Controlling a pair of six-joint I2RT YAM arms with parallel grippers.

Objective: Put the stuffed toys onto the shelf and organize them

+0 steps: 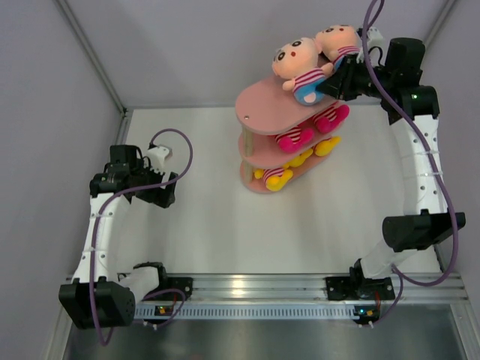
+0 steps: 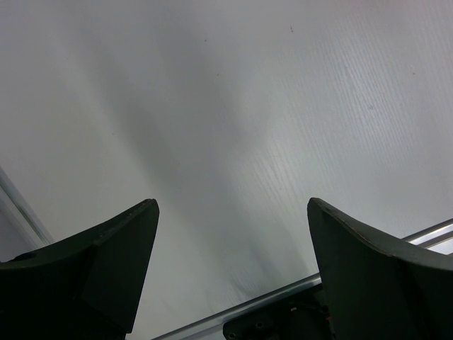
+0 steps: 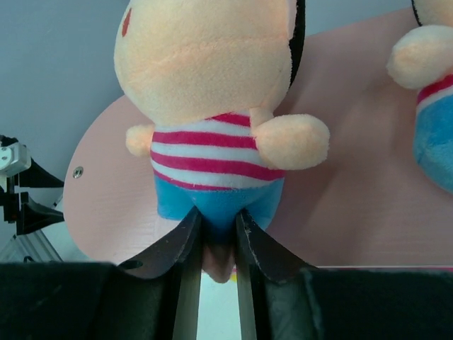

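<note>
Out to the left of the shelf [image 1: 259, 112], well apart from it, the left gripper [image 2: 231, 207] hung over the white table [image 1: 210, 225] with its jaws spread wide and nothing between them. Only bare tabletop and a strip of metal rail showed under its wrist camera. Then the shelf itself, a pink three-tier stand, stood upright toward the back of the table. On its lowest board lay the yellow toys [image 1: 276, 178], poking out past the board's near edge. One tier up were the pink toys [image 1: 296, 139], two of them side by side, also hanging over the rim. And on the top board was the one to watch, the striped doll [image 3: 212, 142]. It had a big peach head, a red-and-white shirt and blue bottoms, and it lay on its back around the middle of the top board, with its front to the wrist camera. Just behind it on the same board sat a second striped doll [image 1: 337, 37], close by, though whether the two were touching could not be made out. To the right of the shelf, the right gripper [image 3: 218, 216] reached in at top-board height. Its jaws were drawn narrow, and its fingers [image 3: 185, 241] pinched the striped doll's blue bottom, with a peach foot caught between them.
</note>
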